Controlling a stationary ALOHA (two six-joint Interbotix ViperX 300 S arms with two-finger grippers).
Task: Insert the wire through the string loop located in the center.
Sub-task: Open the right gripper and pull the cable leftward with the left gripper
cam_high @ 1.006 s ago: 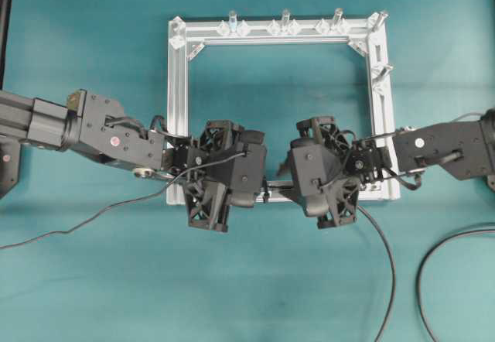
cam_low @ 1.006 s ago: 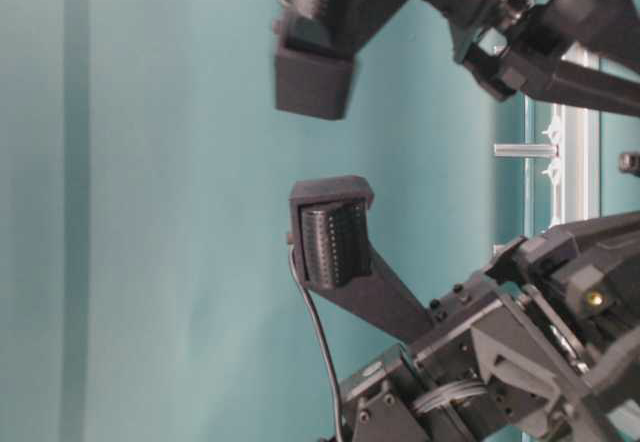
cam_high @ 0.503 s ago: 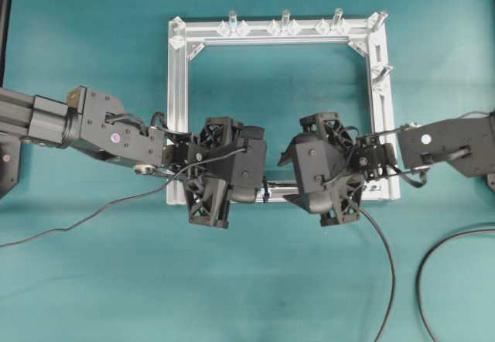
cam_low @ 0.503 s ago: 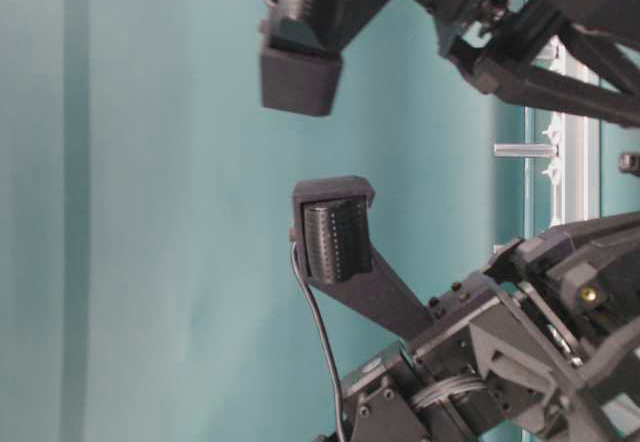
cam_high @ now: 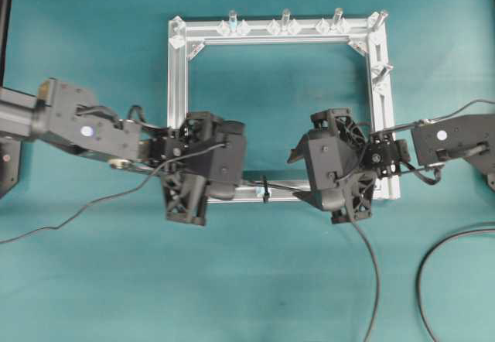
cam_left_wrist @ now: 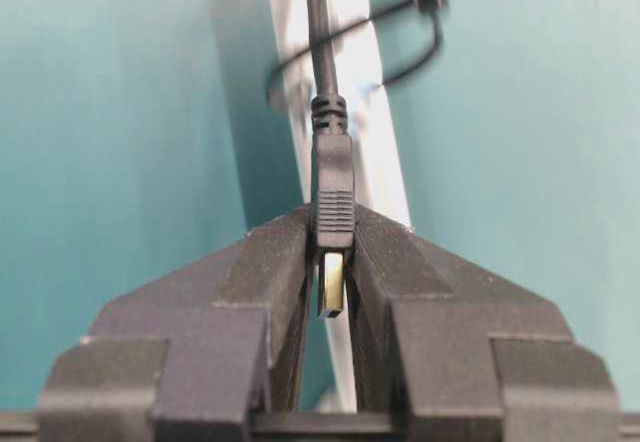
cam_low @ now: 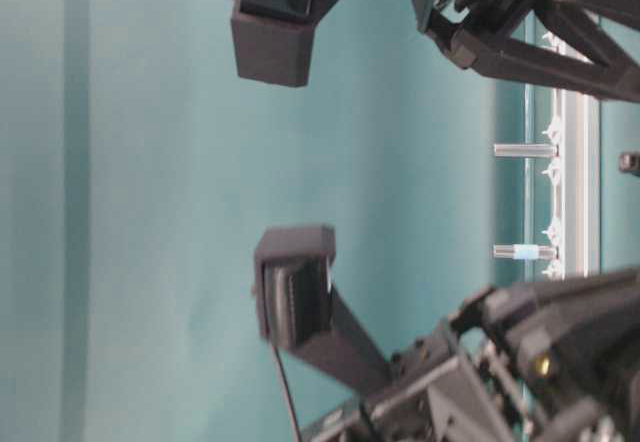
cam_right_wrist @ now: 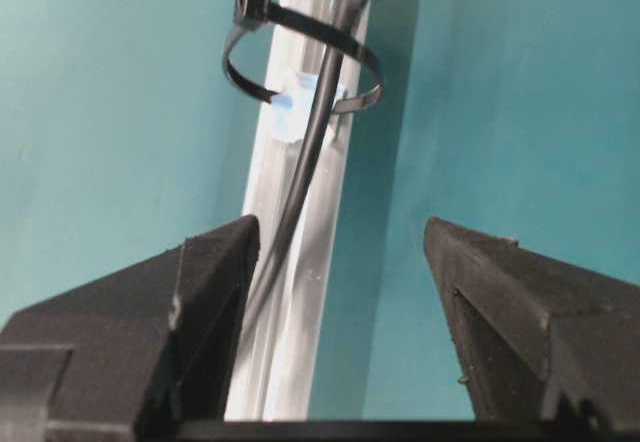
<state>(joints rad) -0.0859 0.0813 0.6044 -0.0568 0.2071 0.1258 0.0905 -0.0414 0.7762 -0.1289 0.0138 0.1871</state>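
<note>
Already threaded: the thin black wire [cam_right_wrist: 312, 132] runs through the small black string loop [cam_right_wrist: 300, 57] on the aluminium frame rail [cam_high: 232, 195]; the left gripper [cam_left_wrist: 332, 292] clamps its gold-tipped plug, the right gripper [cam_right_wrist: 340, 292] gapes empty.

A teal worktop [cam_high: 93, 280] carries everything. A square aluminium frame [cam_high: 177, 94] lies flat on it, upper middle in the overhead view, with short silver bolt posts [cam_high: 285, 18] standing along its far rail and at the right corner. The worktop shows through the frame's open middle. A thin dark cable [cam_high: 69, 220] trails across the surface at lower left, and a thicker black cable [cam_high: 433, 261] curves over it at lower right.
</note>
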